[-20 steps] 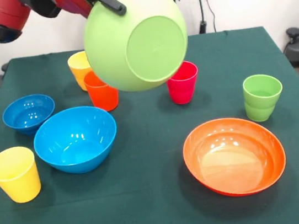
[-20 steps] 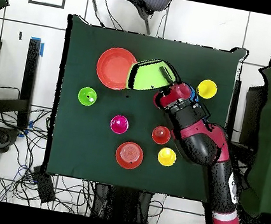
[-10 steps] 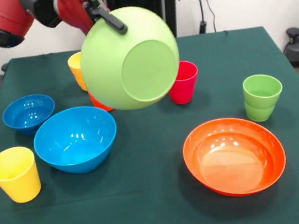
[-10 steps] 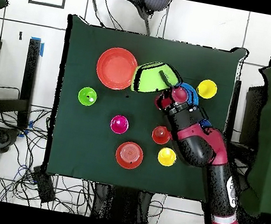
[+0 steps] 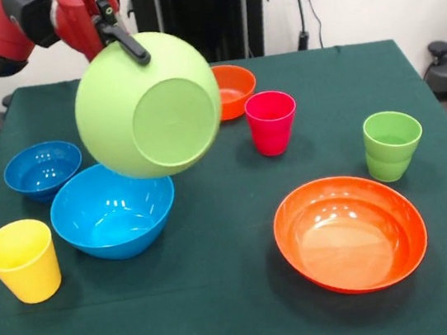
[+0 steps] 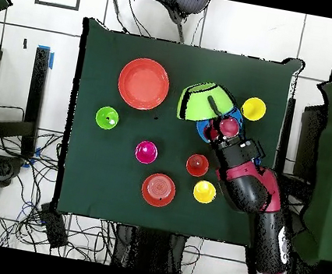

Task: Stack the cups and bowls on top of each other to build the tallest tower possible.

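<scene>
In the front view, a yellow cup (image 5: 22,261) stands upright at the left edge of the green table (image 5: 228,317). Behind it sits the small blue bowl (image 5: 42,170), and just beside that the large blue bowl (image 5: 113,210), both open side up. Above the large blue bowl hangs the lime green bowl (image 5: 148,105) — tipped on its side, its flat base facing the camera, clear of the table. The gripper (image 5: 125,46) pinches its upper rim, one black finger (image 5: 128,44) lying over the outer wall. The red arm (image 5: 28,24) enters from the top left. Right of the held bowl, the small orange bowl (image 5: 233,89) rests near the far edge, with the pink-red cup (image 5: 271,121) just in front of it. The wide shallow orange bowl (image 5: 350,233) lies nearer the camera, and the light green cup (image 5: 392,145) stands well apart at the right. In the overhead view the lime green bowl (image 6: 203,102) overlaps the blue bowl beneath — an orange cup (image 6: 197,165) and a second yellow cup (image 6: 205,191) stand beside the arm.
</scene>
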